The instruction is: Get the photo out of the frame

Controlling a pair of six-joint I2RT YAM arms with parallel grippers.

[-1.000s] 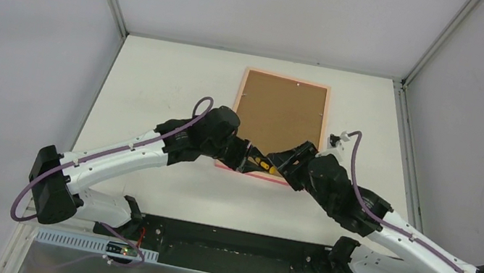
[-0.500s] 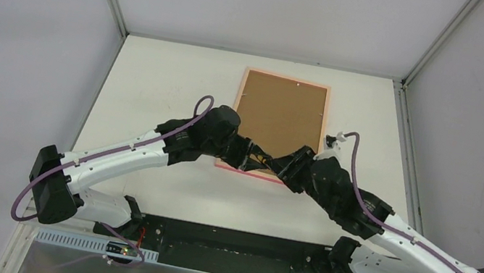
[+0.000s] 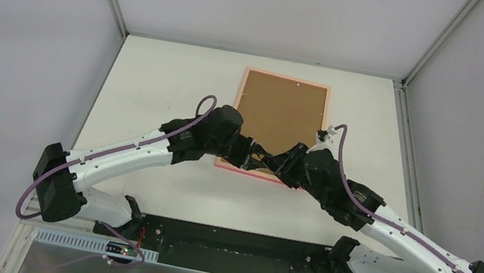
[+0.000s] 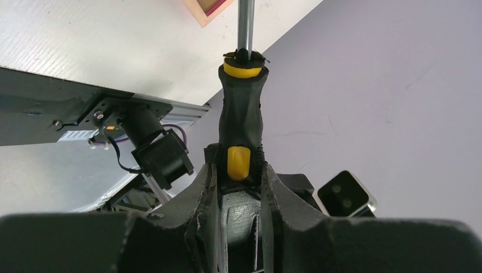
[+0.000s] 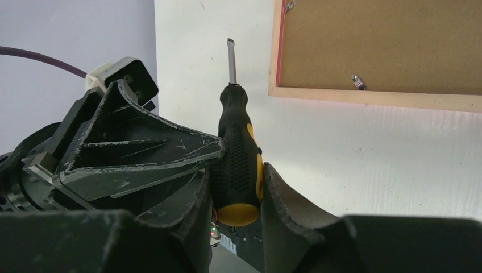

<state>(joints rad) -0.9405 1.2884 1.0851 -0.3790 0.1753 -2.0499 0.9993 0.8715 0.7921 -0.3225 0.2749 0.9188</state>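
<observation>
Your white table (image 3: pixel 160 79) carried the thin bright pink rectangular picture frame (image 3: pixel 280 109) at its far middle. It lay face down, brown board back (image 5: pixel 386 45) upward, so the photo's picture side was out of sight. You had both arms meeting over the frame's near edge — the left gripper (image 3: pixel 249 154) and the right gripper (image 3: pixel 283 165) each pinched the handle of one black-and-yellow screwdriver (image 5: pixel 239 170), its flat tip just beside the frame's corner. A small metal tab (image 5: pixel 358 82) sat on the board just inside the rim.
</observation>
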